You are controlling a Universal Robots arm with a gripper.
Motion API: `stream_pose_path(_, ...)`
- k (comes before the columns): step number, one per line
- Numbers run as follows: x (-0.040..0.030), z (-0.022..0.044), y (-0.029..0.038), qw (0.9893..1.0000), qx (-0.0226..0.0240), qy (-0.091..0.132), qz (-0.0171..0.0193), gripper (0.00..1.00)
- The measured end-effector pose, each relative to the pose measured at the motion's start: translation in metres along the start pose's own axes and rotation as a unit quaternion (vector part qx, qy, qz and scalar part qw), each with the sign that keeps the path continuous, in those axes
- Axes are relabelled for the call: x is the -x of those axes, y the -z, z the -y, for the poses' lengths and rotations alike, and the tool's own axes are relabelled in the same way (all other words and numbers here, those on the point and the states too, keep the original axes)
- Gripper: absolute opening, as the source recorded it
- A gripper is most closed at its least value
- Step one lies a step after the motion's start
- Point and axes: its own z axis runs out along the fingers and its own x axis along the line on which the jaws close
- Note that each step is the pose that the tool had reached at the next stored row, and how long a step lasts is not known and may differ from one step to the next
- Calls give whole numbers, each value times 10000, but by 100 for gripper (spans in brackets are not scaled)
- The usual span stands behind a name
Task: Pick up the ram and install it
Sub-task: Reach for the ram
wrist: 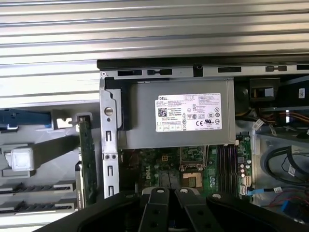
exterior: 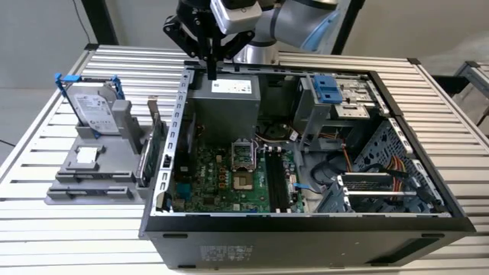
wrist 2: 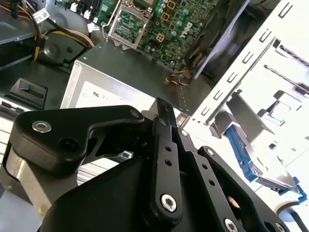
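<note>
While above power supply (exterior: 221,103), gripper (exterior: 212,73) jaws closed, empty.

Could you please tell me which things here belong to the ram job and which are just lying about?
Job: tool, memory slots, green board, open case.
Lying about: hard drive, green card beside the case, grey power box.

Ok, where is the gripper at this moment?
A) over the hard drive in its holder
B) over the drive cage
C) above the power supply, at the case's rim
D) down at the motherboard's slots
C: in the exterior view the gripper hangs just above the power supply, and the first wrist view looks down on that same box.
</note>
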Motion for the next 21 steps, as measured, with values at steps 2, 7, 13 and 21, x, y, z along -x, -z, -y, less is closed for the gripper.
stream_pose_path(2, -23, 2, 1, 10000, 0, 0, 0, 0)
stream_pose_path(7, -95, 7, 2, 10000, 1, 0, 0, 0)
stream_pose_path(13, -158, 11, 4, 10000, 0, 0, 0, 0)
stream_pose_path(21, -250, 18, 7, 10000, 0, 0, -1, 0)
